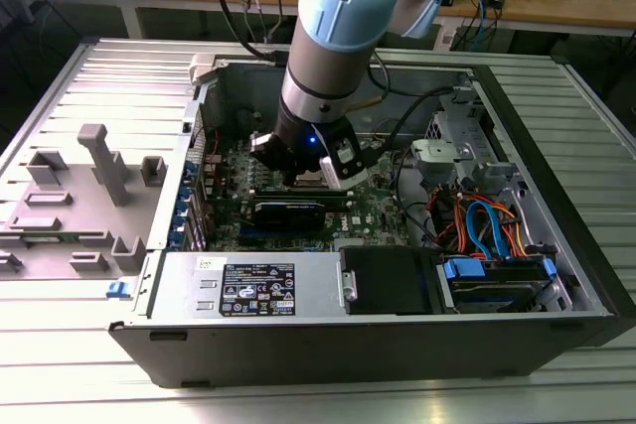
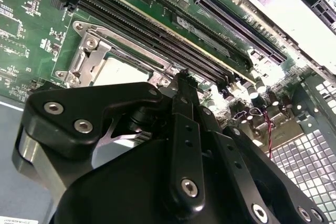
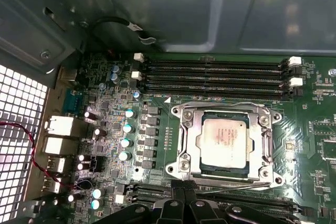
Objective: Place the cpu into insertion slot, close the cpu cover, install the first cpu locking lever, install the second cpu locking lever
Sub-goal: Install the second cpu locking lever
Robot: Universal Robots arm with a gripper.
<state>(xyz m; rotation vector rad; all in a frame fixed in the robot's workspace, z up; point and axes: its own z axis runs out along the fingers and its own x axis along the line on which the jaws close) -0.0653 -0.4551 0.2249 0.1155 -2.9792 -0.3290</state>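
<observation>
While open grey computer case (image 1: 556, 245) lies on table, arm reaches inside, over green motherboard (image 3: 315, 129).

Black gripper (image 3: 185, 195) low, just beside socket edge; fingers look nearly together, holding nothing seen, cannot tell surely.

Thin silvery cpu cover (image 3: 184, 129) down around small silver-grey cpu (image 3: 224, 141), seated in insertion slot just ahead of fingertips.

Judgement: lever step; press straight, avoid chip top.

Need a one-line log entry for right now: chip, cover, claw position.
cpu: seated in insertion slot | cpu cover: down around it | claw: low over cover's edge, holding nothing visible | motherboard: inside open case
</observation>
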